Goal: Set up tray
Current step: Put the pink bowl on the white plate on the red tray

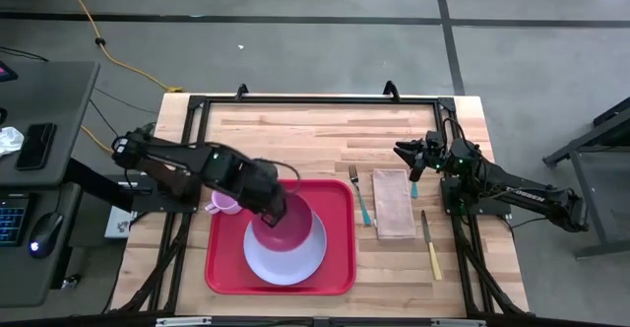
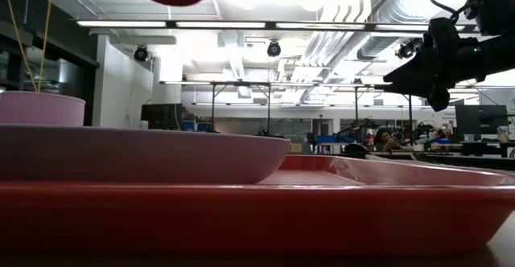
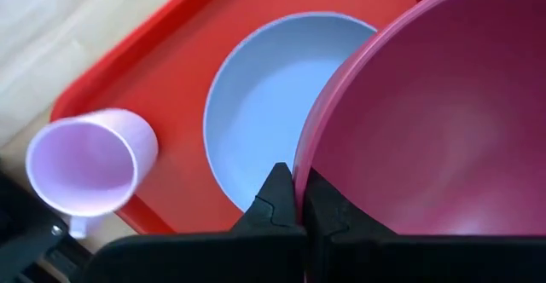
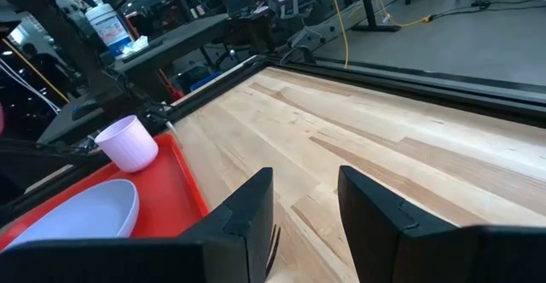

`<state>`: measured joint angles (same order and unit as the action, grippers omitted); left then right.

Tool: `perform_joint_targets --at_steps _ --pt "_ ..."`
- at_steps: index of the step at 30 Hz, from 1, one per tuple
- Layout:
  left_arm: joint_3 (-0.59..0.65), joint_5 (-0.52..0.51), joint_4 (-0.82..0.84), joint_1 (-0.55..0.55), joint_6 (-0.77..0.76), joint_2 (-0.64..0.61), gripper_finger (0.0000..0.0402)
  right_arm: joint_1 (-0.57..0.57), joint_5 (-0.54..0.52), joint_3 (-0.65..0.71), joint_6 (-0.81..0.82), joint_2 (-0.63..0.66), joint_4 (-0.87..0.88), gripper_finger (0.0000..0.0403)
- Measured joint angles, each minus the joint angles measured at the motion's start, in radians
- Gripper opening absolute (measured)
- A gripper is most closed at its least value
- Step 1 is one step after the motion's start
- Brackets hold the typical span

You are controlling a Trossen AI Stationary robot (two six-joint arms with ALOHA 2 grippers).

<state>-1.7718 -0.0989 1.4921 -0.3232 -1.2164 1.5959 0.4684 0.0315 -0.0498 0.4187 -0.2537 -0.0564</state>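
My left gripper (image 3: 299, 199) pinched the rim of a magenta bowl (image 1: 280, 230), held in the air above the lavender plate (image 1: 291, 258) on the red tray (image 1: 339, 268), which lay at six o'clock on the wooden table (image 1: 295, 130). A pink cup (image 1: 222, 203) stood at the tray's ten o'clock corner. My right gripper (image 1: 411, 156) hung with its jaws parted and empty at three o'clock, above the fork (image 1: 360, 199) and tan napkin (image 1: 394, 204).

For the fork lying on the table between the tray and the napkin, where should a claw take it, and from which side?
Take the fork at the middle of its thin handle, coming straight down from above. It lies flat on the wood in a narrow gap between tray and napkin, so the fingers probably fit best across the handle.
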Motion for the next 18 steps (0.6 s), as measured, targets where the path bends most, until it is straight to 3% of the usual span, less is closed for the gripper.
perform_joint_targets --at_steps 18 --pt "0.000 -0.101 -0.001 -0.254 -0.335 0.000 0.0016 0.000 -0.001 0.000 -0.011 0.000 -0.026 0.0112"
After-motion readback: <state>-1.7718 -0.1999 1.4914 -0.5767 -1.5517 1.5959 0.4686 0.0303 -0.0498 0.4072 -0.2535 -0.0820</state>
